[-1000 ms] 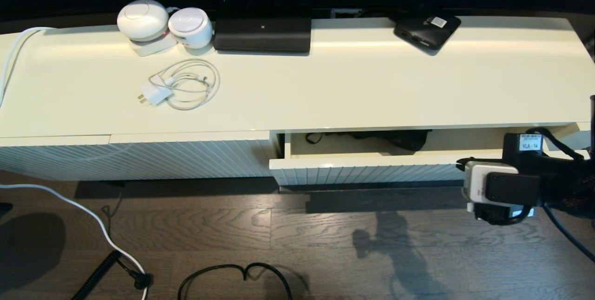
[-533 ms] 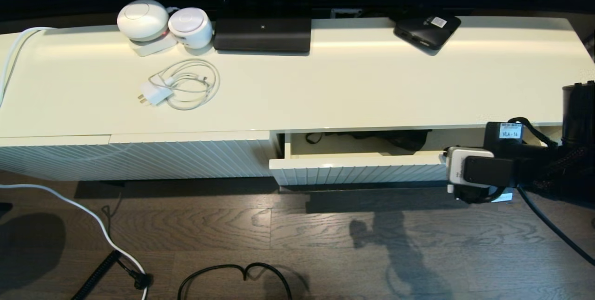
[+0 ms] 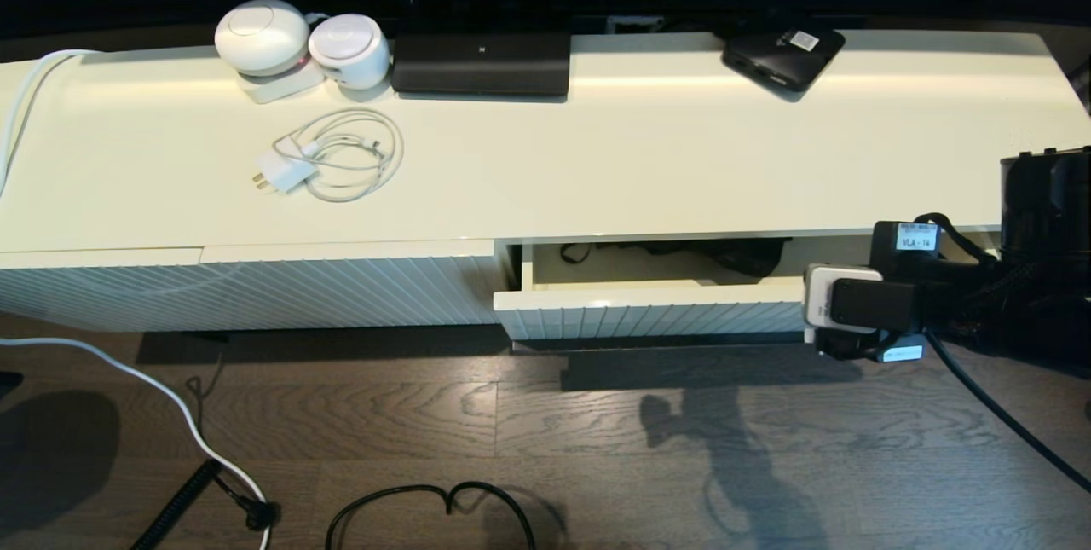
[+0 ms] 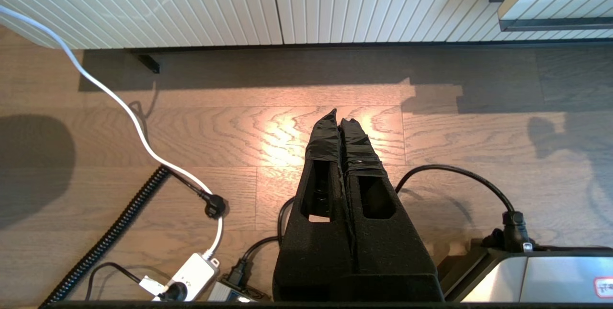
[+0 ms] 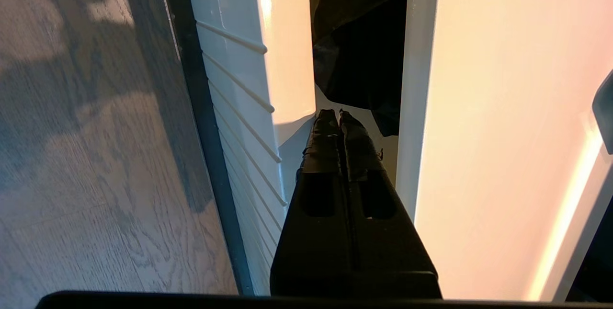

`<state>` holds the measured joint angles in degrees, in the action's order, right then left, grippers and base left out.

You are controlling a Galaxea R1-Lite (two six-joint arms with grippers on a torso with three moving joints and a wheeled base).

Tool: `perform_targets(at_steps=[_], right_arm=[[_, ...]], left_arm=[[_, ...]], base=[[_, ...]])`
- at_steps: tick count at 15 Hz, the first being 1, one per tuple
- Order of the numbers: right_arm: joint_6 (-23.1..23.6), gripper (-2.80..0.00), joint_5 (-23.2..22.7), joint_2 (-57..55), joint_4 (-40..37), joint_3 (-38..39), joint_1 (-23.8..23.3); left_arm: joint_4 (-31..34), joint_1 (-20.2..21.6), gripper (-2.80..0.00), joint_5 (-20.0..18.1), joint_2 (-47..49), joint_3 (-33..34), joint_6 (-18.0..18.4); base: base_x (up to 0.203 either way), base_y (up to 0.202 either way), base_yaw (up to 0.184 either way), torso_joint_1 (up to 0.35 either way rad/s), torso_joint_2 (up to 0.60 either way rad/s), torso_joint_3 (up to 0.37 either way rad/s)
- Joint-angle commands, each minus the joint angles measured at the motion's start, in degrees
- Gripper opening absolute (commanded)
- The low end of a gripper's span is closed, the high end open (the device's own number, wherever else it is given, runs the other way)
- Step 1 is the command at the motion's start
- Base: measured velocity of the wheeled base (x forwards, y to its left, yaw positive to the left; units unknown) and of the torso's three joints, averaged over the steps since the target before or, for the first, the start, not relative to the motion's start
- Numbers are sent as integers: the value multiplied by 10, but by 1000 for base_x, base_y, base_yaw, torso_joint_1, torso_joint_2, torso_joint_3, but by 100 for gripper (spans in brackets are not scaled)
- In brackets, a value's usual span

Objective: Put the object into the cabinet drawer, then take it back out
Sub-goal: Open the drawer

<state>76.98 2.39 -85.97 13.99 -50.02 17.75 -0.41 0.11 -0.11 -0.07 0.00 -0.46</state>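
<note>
Umbrella (image 3: 724, 254), black and loosely folded, lies inside the partly open drawer (image 3: 648, 298) of a long cream cabinet. The right claw (image 5: 338, 113), fingers clenched together and grasping nothing, points into the drawer's right end, its tips just short of the dark fabric. The left claw (image 4: 339, 116), also clenched and empty, hangs over the wooden floor (image 4: 431, 146) near the ribbed cabinet front (image 4: 191, 2).
</note>
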Motion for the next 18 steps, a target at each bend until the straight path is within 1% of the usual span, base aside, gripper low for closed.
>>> perform_targets(at_steps=[1, 7, 18], right_arm=[[4, -280, 0, -12, 0, -6, 0], [4, -280, 0, -24, 0, -16, 0], [8, -280, 1, -7, -33, 30, 7]], left_arm=[[0, 0, -280, 0, -1, 0, -1], [0, 0, -280, 0, -1, 0, -1], [0, 0, -280, 0, -1, 0, 0]], base=[[0, 0, 0, 0, 0, 0], [0, 0, 0, 0, 0, 0], [0, 0, 0, 0, 0, 0]])
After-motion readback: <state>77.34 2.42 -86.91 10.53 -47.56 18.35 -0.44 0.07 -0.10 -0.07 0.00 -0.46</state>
